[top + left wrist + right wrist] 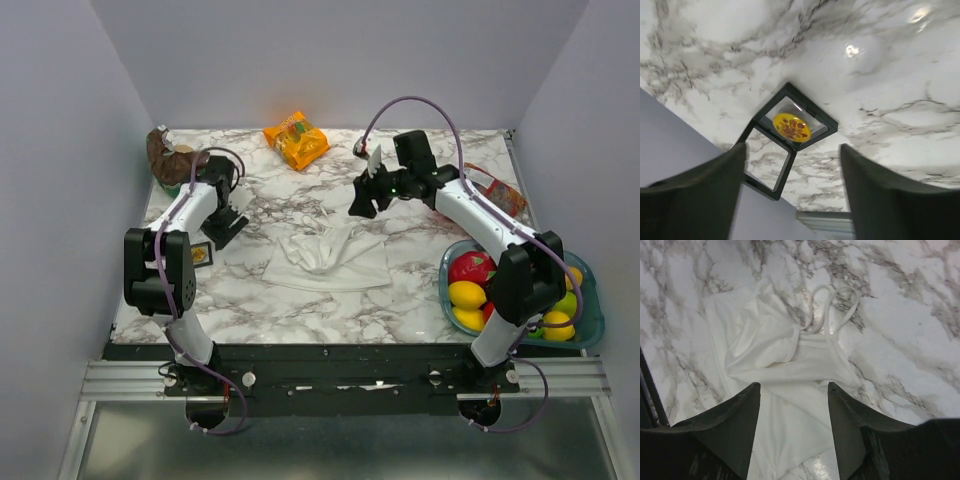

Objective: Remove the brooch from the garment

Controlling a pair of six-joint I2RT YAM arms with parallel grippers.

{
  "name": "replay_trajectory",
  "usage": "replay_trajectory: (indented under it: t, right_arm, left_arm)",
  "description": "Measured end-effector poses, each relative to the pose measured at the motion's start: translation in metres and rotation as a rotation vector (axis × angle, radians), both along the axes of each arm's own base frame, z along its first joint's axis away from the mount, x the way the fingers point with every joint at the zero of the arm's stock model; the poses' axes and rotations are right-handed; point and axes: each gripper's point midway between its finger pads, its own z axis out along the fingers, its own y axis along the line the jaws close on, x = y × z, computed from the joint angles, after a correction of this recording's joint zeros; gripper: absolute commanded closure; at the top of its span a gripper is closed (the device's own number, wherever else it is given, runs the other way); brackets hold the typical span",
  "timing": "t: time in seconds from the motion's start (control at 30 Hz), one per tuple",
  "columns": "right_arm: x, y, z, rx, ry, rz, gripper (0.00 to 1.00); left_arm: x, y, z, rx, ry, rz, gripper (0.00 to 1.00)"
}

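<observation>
The brooch (791, 127), a small golden-yellow disc with brown marks, lies inside an open black square frame (771, 165) on the marble table, apart from the garment; it also shows in the top view (199, 255). My left gripper (792, 146) is open and empty just above it, and shows in the top view (228, 222) too. The garment (330, 258), a crumpled white top with thin straps, lies mid-table. My right gripper (362, 200) hovers open and empty over it; in the right wrist view the gripper (794, 385) frames the cloth (790, 365).
An orange snack bag (296, 139) lies at the back centre. A brown object (168, 157) sits at the back left. A blue bowl (593, 322) of fruit stands at the right edge, with a red packet (500, 195) behind it.
</observation>
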Motion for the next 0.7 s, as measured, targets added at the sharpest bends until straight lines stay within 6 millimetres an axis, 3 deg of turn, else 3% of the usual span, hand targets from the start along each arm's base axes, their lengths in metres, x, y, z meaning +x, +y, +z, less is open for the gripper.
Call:
replay_trajectory:
  t: [0.23, 0.43, 0.67, 0.7]
  right_arm:
    - [0.059, -0.033, 0.039, -0.108, -0.127, -0.363, 0.25]
    - [0.085, -0.06, 0.061, -0.152, -0.2, -0.57, 0.21]
    - [0.098, -0.086, 0.066, -0.229, -0.267, -0.703, 0.18]
    - [0.1, -0.089, 0.068, -0.237, -0.281, -0.716, 0.09]
  left_arm:
    - [0.035, -0.058, 0.051, -0.329, -0.185, -0.004, 0.01]
    - [0.07, -0.108, 0.115, -0.632, -0.384, 0.032, 0.01]
    - [0.121, -0.126, 0.182, -0.765, -0.564, 0.06, 0.01]
    - [0.129, -0.126, 0.191, -0.772, -0.59, 0.058, 0.01]
